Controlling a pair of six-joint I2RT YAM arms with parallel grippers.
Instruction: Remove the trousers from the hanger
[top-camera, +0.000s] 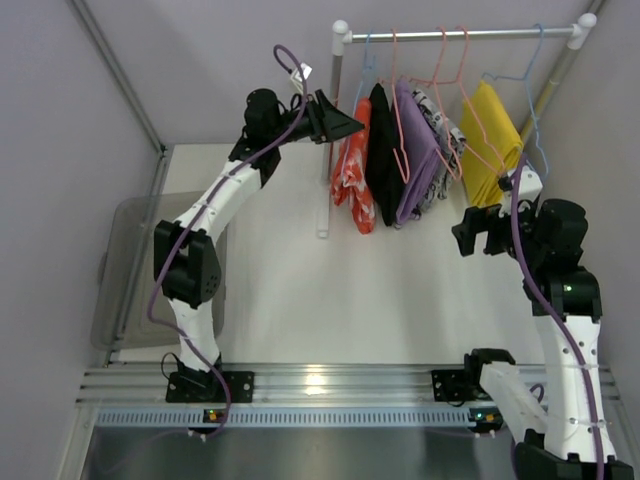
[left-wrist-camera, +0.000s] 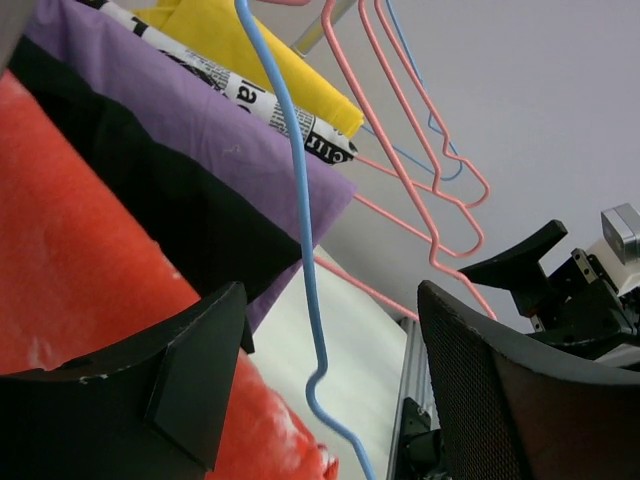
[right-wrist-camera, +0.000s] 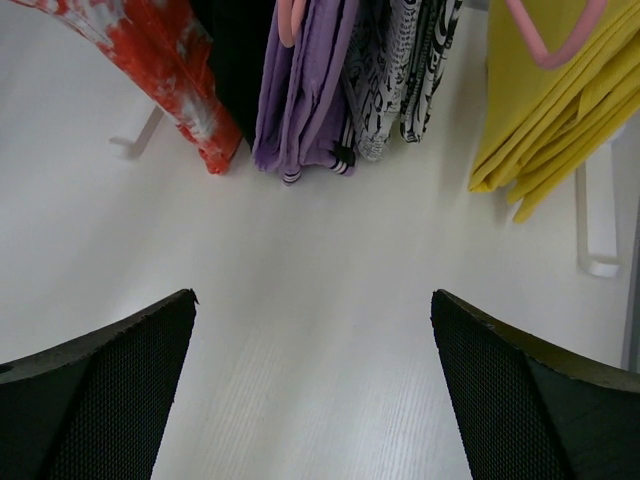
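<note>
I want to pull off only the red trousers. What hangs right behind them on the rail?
In the left wrist view, a black garment hangs right behind the trousers, then a purple one. The fabric covers the lower bar of the hanger.

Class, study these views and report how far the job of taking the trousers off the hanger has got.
Done: nothing yet; the trousers hang on the hanger on the rail. In hand: the left gripper stands open with the hanger's wire between its fingers, not gripping. Left: hold the hanger and slip the trousers free. The right gripper hangs open, apart.
</note>
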